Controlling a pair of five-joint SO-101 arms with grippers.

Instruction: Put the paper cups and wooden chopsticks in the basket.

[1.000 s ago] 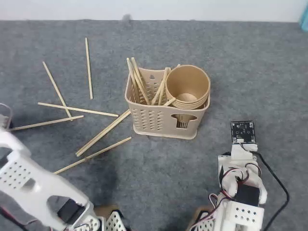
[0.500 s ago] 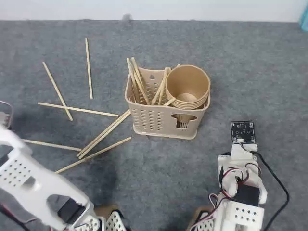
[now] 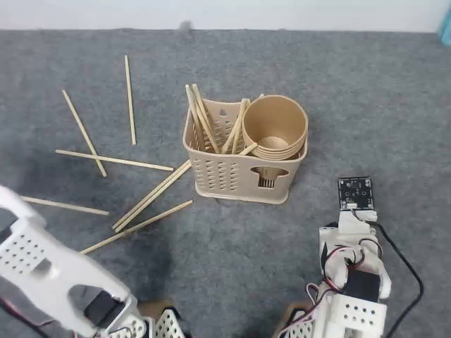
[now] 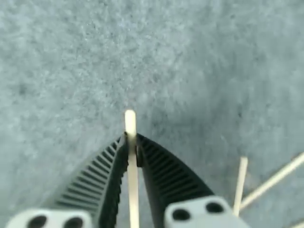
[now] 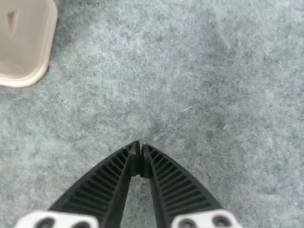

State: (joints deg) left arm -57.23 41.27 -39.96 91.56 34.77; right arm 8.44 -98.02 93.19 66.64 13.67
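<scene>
Now your left gripper (image 4: 132, 142) has its jaws pressed tight on one chopstick (image 4: 131, 180), seen at the lower left of the high view. I judge you must next lift it and carry it to the basket (image 3: 239, 176) at the centre. The basket holds stacked paper cups (image 3: 275, 127) on its right side and stored chopsticks (image 3: 201, 116) on its left. Several loose chopsticks (image 3: 113, 160) wait on the carpet (image 3: 366, 91). Your right gripper (image 5: 140, 159) is closed on nothing.

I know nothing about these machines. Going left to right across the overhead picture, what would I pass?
First loose chopsticks on the carpet → standing chopsticks in the left end of the basket → stacked paper cups in its right end → the right arm, near the bottom edge.
</scene>
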